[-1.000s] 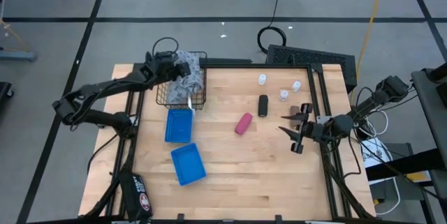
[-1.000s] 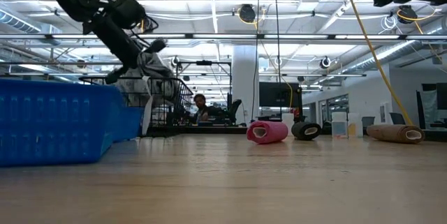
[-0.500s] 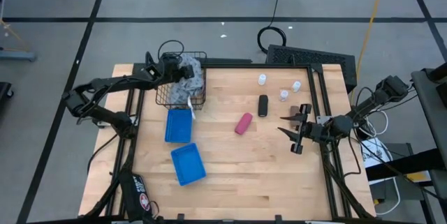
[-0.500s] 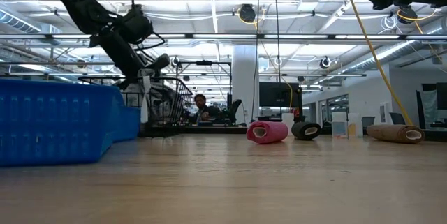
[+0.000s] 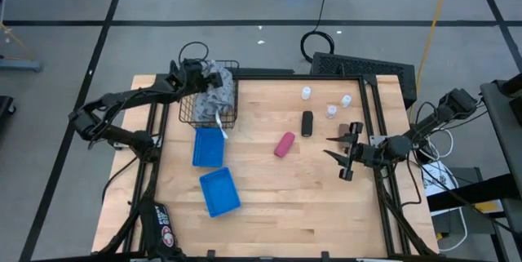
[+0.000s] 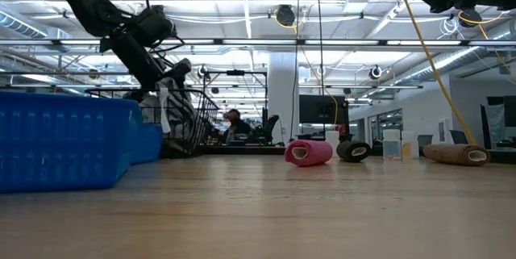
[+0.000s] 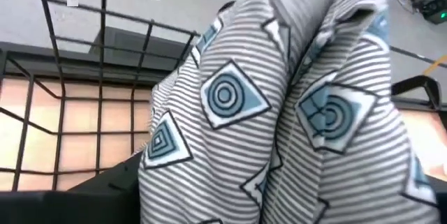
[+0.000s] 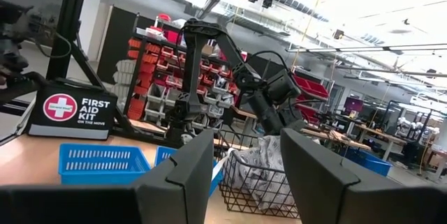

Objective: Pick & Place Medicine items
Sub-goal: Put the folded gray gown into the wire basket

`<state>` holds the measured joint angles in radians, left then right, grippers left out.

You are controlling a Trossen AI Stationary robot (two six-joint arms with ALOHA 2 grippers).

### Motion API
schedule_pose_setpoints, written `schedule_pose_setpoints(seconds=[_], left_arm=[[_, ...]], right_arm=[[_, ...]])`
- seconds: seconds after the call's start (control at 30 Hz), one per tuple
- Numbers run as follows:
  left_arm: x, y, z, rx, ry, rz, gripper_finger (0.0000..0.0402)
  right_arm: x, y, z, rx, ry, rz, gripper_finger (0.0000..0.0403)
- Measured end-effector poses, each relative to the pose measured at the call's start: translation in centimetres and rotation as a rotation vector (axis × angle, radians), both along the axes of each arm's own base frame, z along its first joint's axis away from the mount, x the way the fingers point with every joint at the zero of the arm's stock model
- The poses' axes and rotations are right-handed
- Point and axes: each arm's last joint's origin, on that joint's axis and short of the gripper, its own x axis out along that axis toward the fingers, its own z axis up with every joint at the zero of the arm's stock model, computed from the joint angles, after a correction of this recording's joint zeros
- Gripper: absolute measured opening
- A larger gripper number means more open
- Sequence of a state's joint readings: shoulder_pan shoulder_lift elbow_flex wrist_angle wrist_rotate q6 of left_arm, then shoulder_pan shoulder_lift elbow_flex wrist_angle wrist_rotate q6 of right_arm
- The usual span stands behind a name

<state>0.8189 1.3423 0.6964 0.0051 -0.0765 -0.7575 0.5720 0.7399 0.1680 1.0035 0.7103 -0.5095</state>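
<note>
Two grippers were in view: the left gripper (image 5: 204, 76) was opening at the patterned cloth (image 5: 218, 92) over the wire basket (image 5: 190, 114); the pink tube (image 5: 284, 144), lying diagonally mid-table, was nearer the spread, empty right gripper (image 5: 339, 150)

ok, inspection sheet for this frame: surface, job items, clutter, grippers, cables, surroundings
Surface: wooden table, bare between the items.
Job's things: three white bottles, black bandage roll and pink tube, all loose on the table, none gripped.
Clutter: wire basket holding patterned cloth; two blue trays; first aid kit.
Grippers: left gripper over the basket, against the cloth, grip not visible. Right gripper open, over the table's right side, holding nothing.
Cables: black coil on the floor behind the table; yellow cable.
Surroundings: workshop, shelves of red bins; a person seated far back.
</note>
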Motion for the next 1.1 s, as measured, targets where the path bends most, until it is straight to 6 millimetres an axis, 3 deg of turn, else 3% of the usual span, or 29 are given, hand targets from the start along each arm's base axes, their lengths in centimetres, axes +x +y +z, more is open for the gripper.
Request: schedule_pose_setpoints(seconds=[0.4,0.63,0.9,1.1], left_arm=[[-1.4,0.4,2.3,0.128,-0.043,0.069,0.0322],[-1.7,0.1,1.7,0.121,0.076,0.044,0.0322],[-0.6,-0.7,2.2,0.125,0.022,-0.06,0.0322],[0.0,-0.8,4.1,0.174,0.138,-0.078,0.0322]], right_arm=[[0.0,0.0,-0.1,-0.007,0.012,-0.001,0.0155],[0.1,0.0,-0.2,-0.011,0.018,-0.001,0.0155],[0.1,0.1,-0.3,-0.021,0.033,-0.001,0.0155],[0.1,0.0,-0.3,-0.021,0.032,-0.001,0.0155]])
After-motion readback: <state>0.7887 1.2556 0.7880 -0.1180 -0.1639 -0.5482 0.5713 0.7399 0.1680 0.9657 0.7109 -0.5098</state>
